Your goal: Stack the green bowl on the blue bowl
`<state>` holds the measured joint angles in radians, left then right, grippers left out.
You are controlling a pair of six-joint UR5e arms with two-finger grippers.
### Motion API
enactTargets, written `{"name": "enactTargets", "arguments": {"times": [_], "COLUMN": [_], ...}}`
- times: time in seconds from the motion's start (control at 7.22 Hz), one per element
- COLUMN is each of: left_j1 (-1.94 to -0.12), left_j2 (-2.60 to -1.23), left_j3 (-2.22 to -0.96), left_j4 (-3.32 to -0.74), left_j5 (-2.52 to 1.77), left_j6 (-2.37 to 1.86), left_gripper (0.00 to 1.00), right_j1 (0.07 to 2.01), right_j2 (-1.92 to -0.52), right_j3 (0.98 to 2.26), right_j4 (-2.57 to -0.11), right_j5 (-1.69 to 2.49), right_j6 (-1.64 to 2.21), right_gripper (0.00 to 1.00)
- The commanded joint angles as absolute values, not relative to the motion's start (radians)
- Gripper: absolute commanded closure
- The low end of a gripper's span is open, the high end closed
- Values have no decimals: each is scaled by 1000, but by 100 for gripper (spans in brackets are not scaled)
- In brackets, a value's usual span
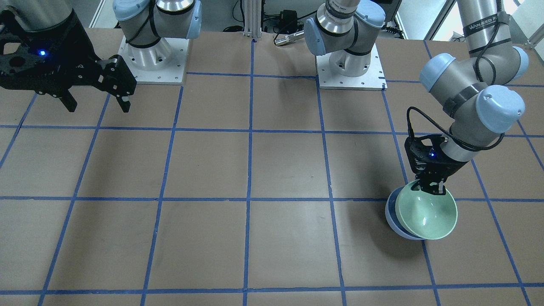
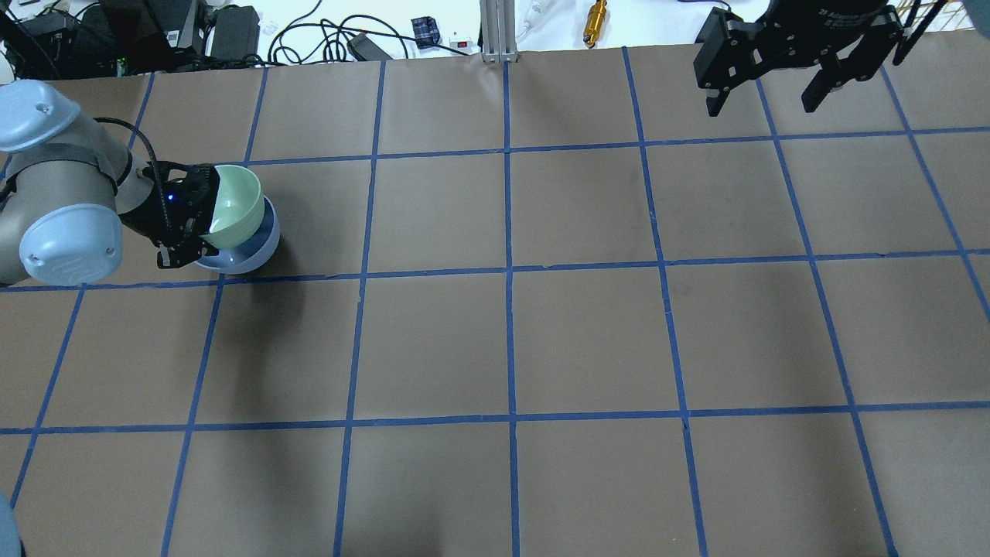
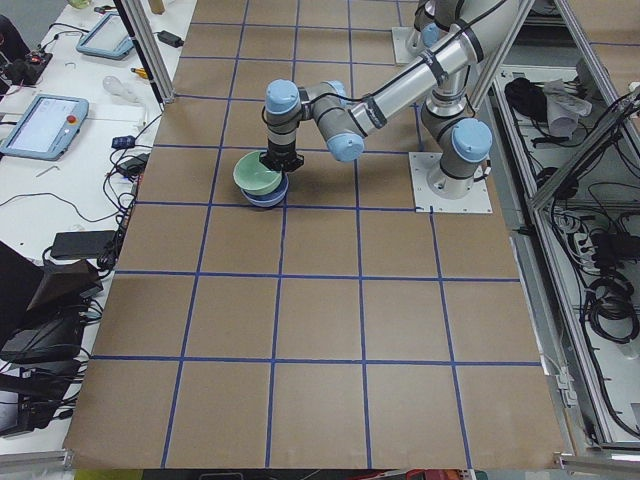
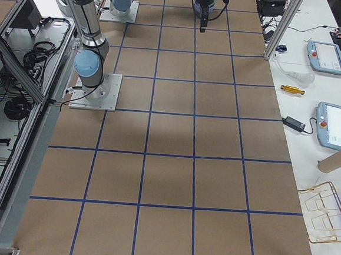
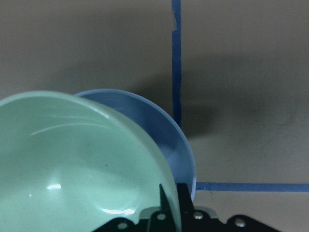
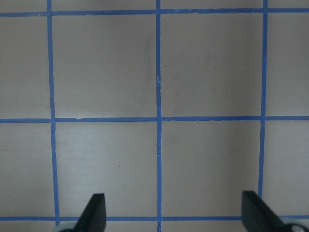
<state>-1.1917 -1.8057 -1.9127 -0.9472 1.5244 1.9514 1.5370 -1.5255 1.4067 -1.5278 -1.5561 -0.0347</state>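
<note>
The green bowl is tilted and sits partly over and inside the blue bowl, which stands on the table near my left side. My left gripper is shut on the green bowl's near rim. I cannot tell whether the two bowls touch. Both show in the overhead view, green bowl over blue bowl, and in the left wrist view, green bowl in front of blue bowl. My right gripper is open and empty, high above the table on the far side, fingers wide apart.
The table is brown paper with a blue tape grid. The two arm bases stand on white plates at the robot's edge. Cables and small gear lie beyond the table's far edge.
</note>
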Motion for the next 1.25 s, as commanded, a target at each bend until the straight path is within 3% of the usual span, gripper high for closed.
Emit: {"name": "enactTargets", "arguments": {"times": [0.0,0.28,0.55,0.83,1.11], "left_j1": [-1187,-1198,-1201,-1204,-1206], "left_j2": [-1812,-1761,-1703,-1631,-1598], "left_j3": [-1904,-1844,-1644,-1508,-1499], "left_j4": [-957,-1070,-1423,-1621,-1675], "left_j5": [1525,1528,1528,1548,1554], "left_j6": [1941,1867,1721,1565,1326], "left_gripper": [0,0,0,0,0], "right_j1": [1537,1537,1537,1537,1537], "right_j2": [-1525,-1525,-1525,-1526,-1525], "right_j3": [1407,1407,1407,1407,1407], "right_j4": [-1528,-1528,-1528,-1528,-1528], "right_j5": [-1557,-1557,-1557,-1555,-1557], "right_j6": [-35,-35,-35,-34,-34], "right_gripper": [0,0,0,0,0]}}
